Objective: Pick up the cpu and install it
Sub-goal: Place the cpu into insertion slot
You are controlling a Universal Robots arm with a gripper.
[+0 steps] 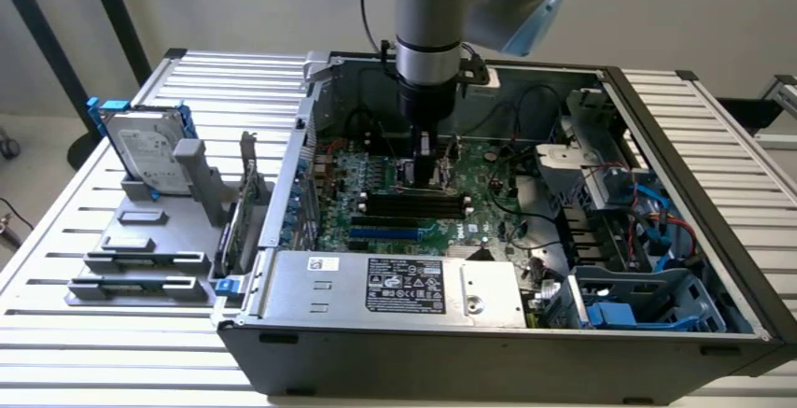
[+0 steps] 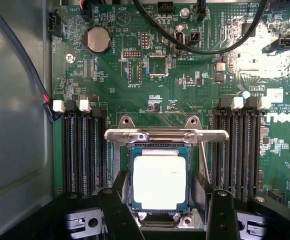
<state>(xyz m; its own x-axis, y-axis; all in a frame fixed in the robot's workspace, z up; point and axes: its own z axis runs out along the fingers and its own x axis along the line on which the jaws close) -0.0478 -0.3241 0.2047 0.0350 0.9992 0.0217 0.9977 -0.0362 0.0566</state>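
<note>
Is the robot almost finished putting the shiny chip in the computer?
Nearly. Done: the cpu already lies flat in its place on the motherboard. In hand: nothing looks held. The gripper hovers right over the cpu, with its fingers open on either side. Left: the metal clamp beside the cpu stands open, not yet closed over it.
</note>
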